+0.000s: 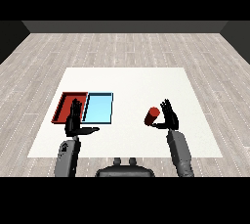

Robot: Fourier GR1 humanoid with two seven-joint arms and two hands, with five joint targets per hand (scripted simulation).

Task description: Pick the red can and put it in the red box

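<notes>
The small red cylindrical can [152,116] is sitting on the white tabletop [127,83] just beside the right hand [170,119], whose fingers are spread and not curling round it, so I'm guessing a nudge tips it before it reaches the flat red tray [61,106], well away from the can

Lighting: even, diffuse and fairly bright, with no single source discernible. Brightest surface: the flat white rectangular desk [132,81], uniformly lit, without glare or hot spots. Surrounding grey wood-plank floor [127,47]: mid-toned, its far edge meeting a dark wall. Shadows: none distinct on the desk. Focus: uniform front to back. Edge distortion: none; plank lines run straight.
</notes>
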